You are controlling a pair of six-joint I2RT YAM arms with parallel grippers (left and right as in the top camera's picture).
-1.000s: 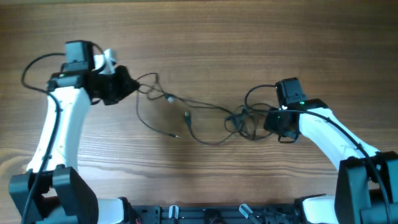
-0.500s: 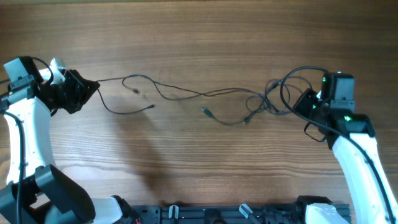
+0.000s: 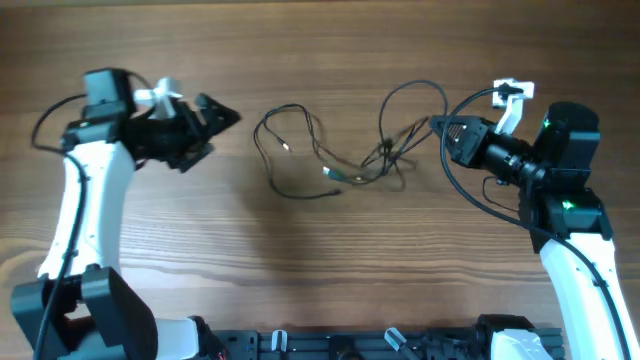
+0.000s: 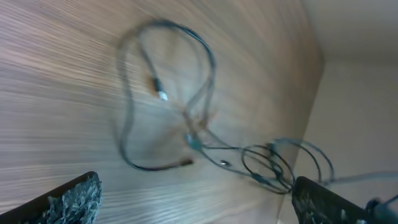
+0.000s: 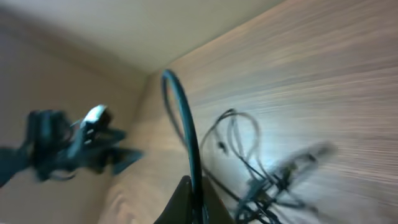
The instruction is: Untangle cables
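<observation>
Two claws [image 3: 218,133] [image 3: 438,126], one tangled bunch of cables [image 3: 383,157], one table [image 3: 320,260].

Wood-grain table [image 3: 320,270], and the cables [image 3: 383,157] are sprawled across it in a loose tangle of thin black loops, mid-table, nearer the far edge.

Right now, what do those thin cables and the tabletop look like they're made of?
Cables: thin black flexible wire, likely rubber or plastic sheathed, matte; they curl in loose loops. Plug ends: probably metal, judging by a pale glint, though blurred. Table: wood or wood-look laminate, brown with straight grain lines and a soft sheen; which one I cannot tell.
</observation>
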